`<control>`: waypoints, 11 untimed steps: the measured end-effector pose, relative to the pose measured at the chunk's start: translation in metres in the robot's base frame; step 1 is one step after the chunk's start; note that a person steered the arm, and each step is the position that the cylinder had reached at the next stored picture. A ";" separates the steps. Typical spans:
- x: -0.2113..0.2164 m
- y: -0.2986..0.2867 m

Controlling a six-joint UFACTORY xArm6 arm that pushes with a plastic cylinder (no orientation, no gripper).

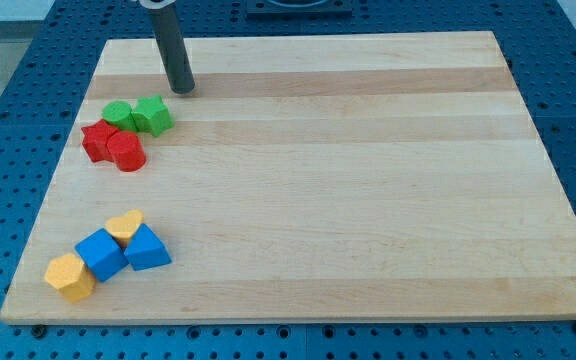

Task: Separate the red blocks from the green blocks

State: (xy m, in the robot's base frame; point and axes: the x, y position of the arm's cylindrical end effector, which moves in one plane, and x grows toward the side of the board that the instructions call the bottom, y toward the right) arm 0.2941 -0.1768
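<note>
Camera view, the only one. My tip (182, 90) down on the wooden board (368, 180), near the view's top-left, touching no block. No jaws on this tool, a plain rod, so nothing held and nothing to open or close.

Just below the tip, toward the view's bottom and slightly left: green star-shaped block (153, 114), nearest of all but apart from the tip. Left of that, green round block (117, 112), touching or nearly touching it. Further below: red star-shaped block (98, 140) and red cylinder (126, 152), packed tight against the greens, all four in one cluster.

Well apart from the tip, down by the view's bottom-left: yellow heart-shaped block (125, 226), blue cube (101, 253), blue triangular block (147, 248), yellow block (70, 276) of unclear shape, all bunched together.

Handling, as a judgement: small, light, rigid pieces, likely to slide easily on smooth wood and to spin if struck off-centre. No taking hold possible; pushing only. Best contact probably flat against a side, in line with the block's middle. Star points apt to catch on neighbours and drag them along. Narrow seam between reds and greens, so entry from the cluster's side likely needed.

No containers anywhere in sight; nothing held inside anything.
</note>
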 end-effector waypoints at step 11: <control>0.100 -0.062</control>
State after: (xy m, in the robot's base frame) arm 0.3940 -0.2385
